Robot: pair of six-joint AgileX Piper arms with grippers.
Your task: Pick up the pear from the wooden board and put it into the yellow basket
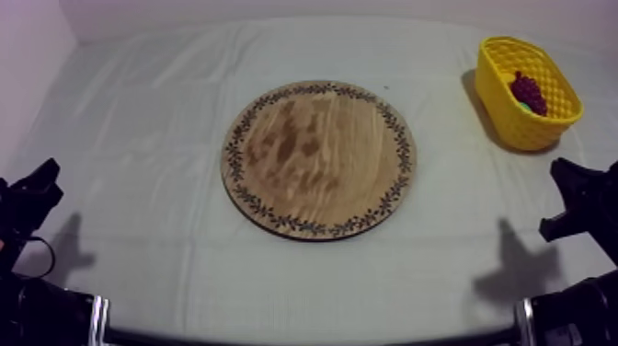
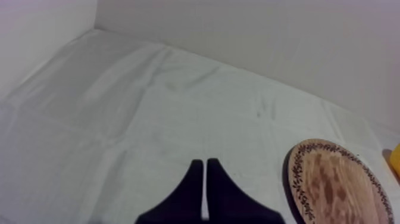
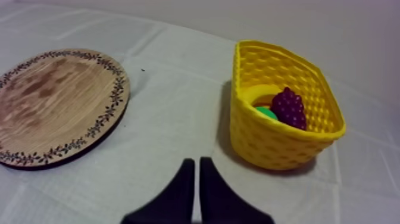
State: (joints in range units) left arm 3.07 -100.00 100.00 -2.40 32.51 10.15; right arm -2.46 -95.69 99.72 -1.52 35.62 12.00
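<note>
Matt, creased cloth lies under a grained wooden board; the yellow basket is probably latticed plastic.

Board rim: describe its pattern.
A dark wreath of small leafy sprigs circles the wooden board just inside its edge; the top view shows it best.

surface: creased grey-white cloth | back wall: plain, pale | left wall: plain, pale | light: soft, even

Round wooden board with a leaf-patterned rim lay flat at the middle of the tabletop, its blotchy grain showing. Yellow basket stood upright at the far right, well apart from it — bunch of grapes inside, over a green piece, partly hidden.
</note>
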